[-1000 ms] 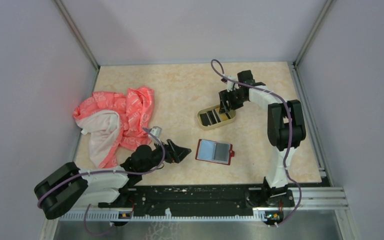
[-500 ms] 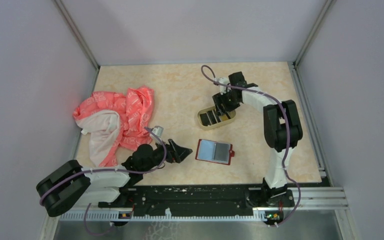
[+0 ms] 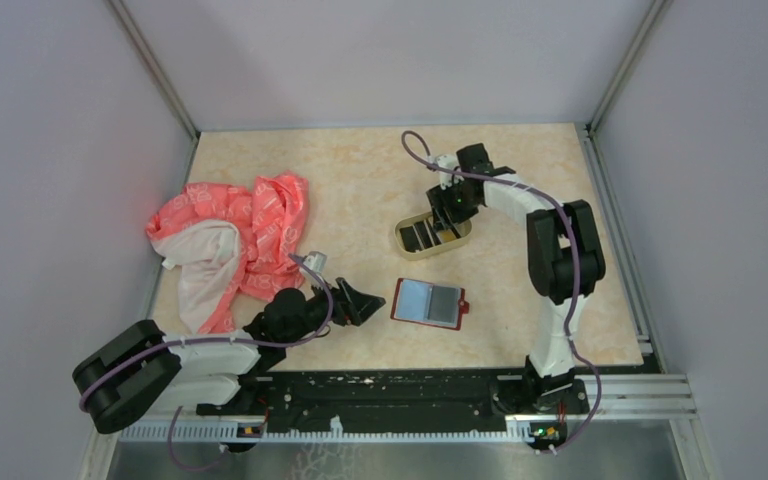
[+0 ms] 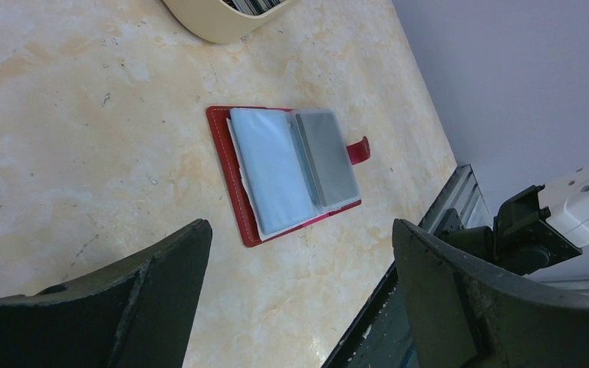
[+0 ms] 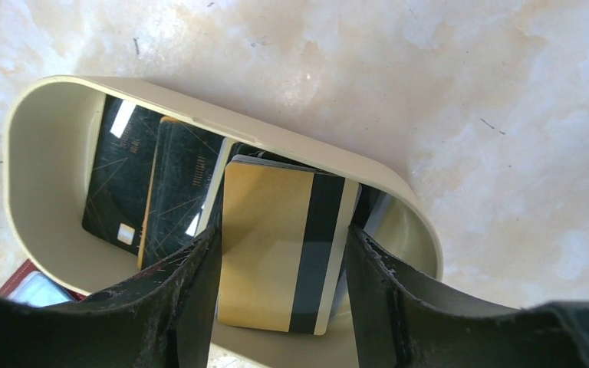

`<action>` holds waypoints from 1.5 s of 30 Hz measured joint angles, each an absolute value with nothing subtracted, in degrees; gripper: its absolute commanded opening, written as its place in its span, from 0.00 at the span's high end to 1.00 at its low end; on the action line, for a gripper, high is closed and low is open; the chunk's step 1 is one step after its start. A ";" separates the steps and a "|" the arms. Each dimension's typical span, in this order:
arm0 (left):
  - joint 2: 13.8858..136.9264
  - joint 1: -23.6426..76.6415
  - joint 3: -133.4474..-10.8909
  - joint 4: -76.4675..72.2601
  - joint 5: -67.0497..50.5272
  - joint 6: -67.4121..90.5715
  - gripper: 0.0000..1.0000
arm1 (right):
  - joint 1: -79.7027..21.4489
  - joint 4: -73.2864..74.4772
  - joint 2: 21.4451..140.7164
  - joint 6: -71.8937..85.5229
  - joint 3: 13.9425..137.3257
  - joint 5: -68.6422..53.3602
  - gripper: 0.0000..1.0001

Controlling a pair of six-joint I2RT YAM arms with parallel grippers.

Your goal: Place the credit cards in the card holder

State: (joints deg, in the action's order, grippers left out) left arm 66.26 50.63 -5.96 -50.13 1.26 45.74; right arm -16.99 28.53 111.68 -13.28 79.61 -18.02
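left gripper (image 3: 370, 299) wide open, empty, low over bench (image 3: 360, 190) | card holder (image 3: 428, 302) lies open just right of it, apart | right gripper (image 5: 284, 253) farther back inside tan tray (image 5: 46, 153), half-open, pinching gold-tan card (image 5: 268, 230) by its edges | dark cards (image 5: 123, 184) lie beside it in the tray

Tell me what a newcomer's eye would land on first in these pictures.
The crumpled pink-red cloth at the left of the table is loudest. Next comes the red card holder, lying open near the front middle with clear sleeves showing. Farther back the right gripper reaches into the oval tan tray, its fingers on either side of a gold card with a dark stripe.
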 measured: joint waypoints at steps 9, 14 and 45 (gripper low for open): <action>66.67 50.63 -6.63 -50.19 0.93 46.11 0.07 | -14.02 28.32 110.72 -10.33 79.57 -25.65 0.58; 68.03 50.63 -7.60 -51.37 -0.38 46.52 0.08 | -12.93 28.27 110.67 -8.93 79.53 -28.82 0.55; 99.70 46.35 -35.09 -54.57 -0.84 53.98 0.29 | -11.07 26.04 110.67 -4.34 79.02 -37.78 0.58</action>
State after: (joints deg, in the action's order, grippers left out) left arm 99.70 46.35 -35.09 -54.57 -0.84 53.98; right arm -11.07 26.04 110.67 -4.34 79.02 -37.78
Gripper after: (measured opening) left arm 0.709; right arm 0.537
